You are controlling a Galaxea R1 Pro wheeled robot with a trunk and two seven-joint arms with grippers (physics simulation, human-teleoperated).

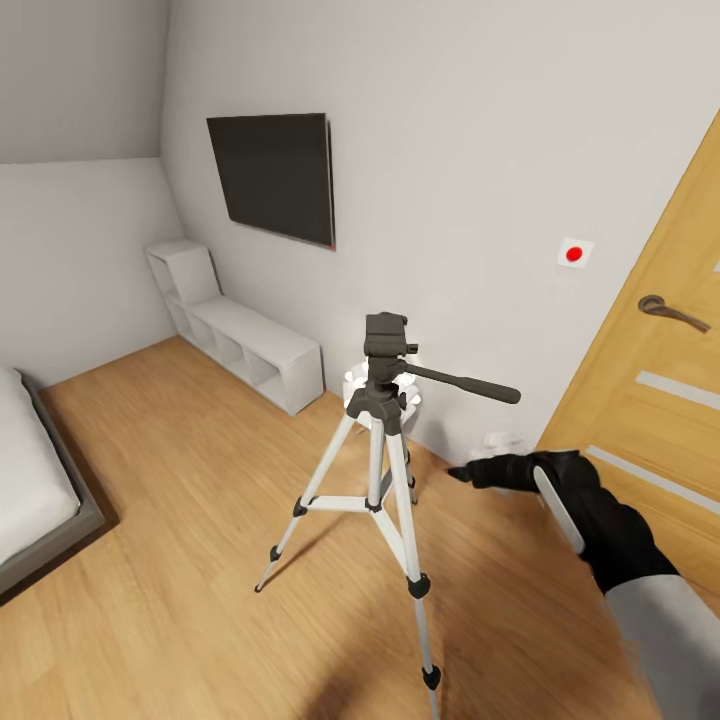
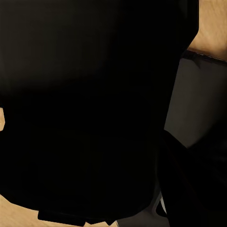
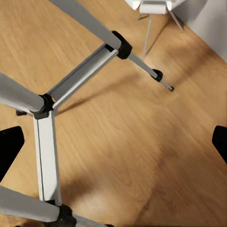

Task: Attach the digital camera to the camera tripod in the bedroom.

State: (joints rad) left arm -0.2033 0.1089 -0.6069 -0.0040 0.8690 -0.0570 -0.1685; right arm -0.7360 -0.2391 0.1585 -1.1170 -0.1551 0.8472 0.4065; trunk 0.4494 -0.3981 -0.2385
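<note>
Light wood floor (image 1: 180, 470): the tripod (image 1: 382, 450) stands on it, and every place below is given from the tripod.
Tripod: upright on three silver-white legs spread wide, black joints and feet, a black head on top with a long black handle (image 1: 462, 383) pointing toward the door side.
Tripod head: its top plate is bare; the camera is not on it.
Tripod from the right wrist view: the legs and the flat grey braces (image 3: 46, 156) meeting at a black hub (image 3: 45, 105), one foot (image 3: 166, 85) resting on the floor.
Right gripper (image 1: 470, 474): beside the tripod on the door side, below the tip of the handle, apart from the legs, pointing toward them.
Right fingers (image 3: 10, 146): dark tips at both edges of the wrist view, wide apart, with nothing between them but floor and tripod legs.
Left gripper: the left wrist view is almost all black, with a dark grey surface and slivers of wood floor at its edges; I cannot tell how its fingers stand.
White lamp (image 1: 358, 385): just behind the tripod, against the wall, mostly hidden by the tripod's neck.
Television (image 1: 272, 177): on the wall behind the tripod, higher up.
White shelf (image 1: 245, 345): low along the same wall, beyond the tripod.
Bed (image 1: 30, 470): well apart from the tripod, on the side away from the door.
Wooden door (image 1: 650, 400): on the handle's side, with a white plate with a red dot (image 1: 574, 253) on the wall next to it.
</note>
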